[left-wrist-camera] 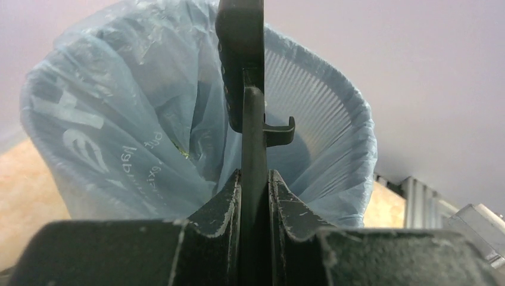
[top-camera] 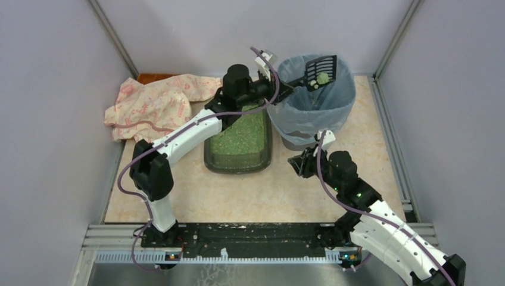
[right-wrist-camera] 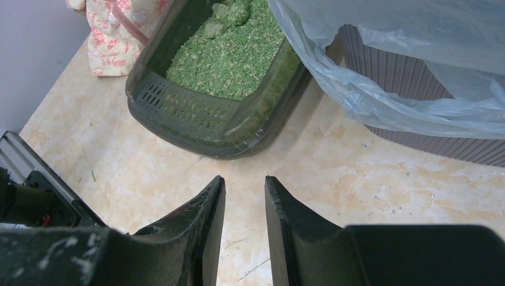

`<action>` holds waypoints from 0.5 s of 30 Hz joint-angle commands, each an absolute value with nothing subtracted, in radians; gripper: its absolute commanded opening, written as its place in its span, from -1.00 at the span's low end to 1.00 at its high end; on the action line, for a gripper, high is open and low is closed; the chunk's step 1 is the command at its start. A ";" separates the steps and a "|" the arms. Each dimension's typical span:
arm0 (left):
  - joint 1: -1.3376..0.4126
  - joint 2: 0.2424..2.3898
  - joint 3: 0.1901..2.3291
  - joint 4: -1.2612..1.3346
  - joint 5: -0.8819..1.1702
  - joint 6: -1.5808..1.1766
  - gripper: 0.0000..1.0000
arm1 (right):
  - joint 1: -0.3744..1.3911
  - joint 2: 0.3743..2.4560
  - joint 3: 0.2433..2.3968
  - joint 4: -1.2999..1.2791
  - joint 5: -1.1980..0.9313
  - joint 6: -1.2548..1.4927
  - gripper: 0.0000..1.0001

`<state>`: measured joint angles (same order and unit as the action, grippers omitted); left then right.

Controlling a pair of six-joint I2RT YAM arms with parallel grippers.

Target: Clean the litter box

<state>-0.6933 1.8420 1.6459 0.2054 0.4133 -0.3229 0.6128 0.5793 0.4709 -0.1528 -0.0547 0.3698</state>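
The litter box (top-camera: pixel 238 162) is a shallow dark grey-green tray with green litter at the table's middle; it also shows in the right wrist view (right-wrist-camera: pixel 196 119). My left gripper (top-camera: pixel 290 89) is shut on the handle of the black slotted scoop (top-camera: pixel 321 70), held over the round bin (top-camera: pixel 342 110) lined with a blue-grey bag. A green clump (top-camera: pixel 322 77) sits on the scoop. In the left wrist view the gripper (left-wrist-camera: pixel 254 179) clamps the scoop (left-wrist-camera: pixel 241 59) edge-on above the bin's bag (left-wrist-camera: pixel 119 119). My right gripper (top-camera: pixel 301 165) is only partly open and empty over the table, right of the litter box; in the right wrist view (right-wrist-camera: pixel 245 185) nothing lies between its fingers.
A pink patterned cloth (top-camera: pixel 155 104) lies at the back left, beside the litter box. Grey walls enclose the table on three sides. The bin (right-wrist-camera: pixel 417 119) stands right against the litter box's far right corner.
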 commanded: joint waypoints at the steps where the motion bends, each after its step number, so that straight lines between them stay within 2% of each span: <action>1: -0.743 1.758 1.591 0.307 0.246 -0.040 -1.00 | 0.611 0.593 0.480 -0.106 -0.045 0.367 -0.37; 11: -0.852 1.698 1.497 0.364 -0.006 0.371 -1.00 | 0.611 0.631 0.476 -0.081 -0.054 0.368 -0.37; 15: -0.869 1.691 1.470 0.389 -0.063 0.439 -1.00 | 0.611 0.639 0.474 -0.072 -0.054 0.370 -0.37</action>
<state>-0.8501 1.7294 1.4975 0.3161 0.0360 0.2848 0.6128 0.6365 0.4709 -0.1413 -0.0536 0.3698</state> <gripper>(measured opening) 0.212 0.317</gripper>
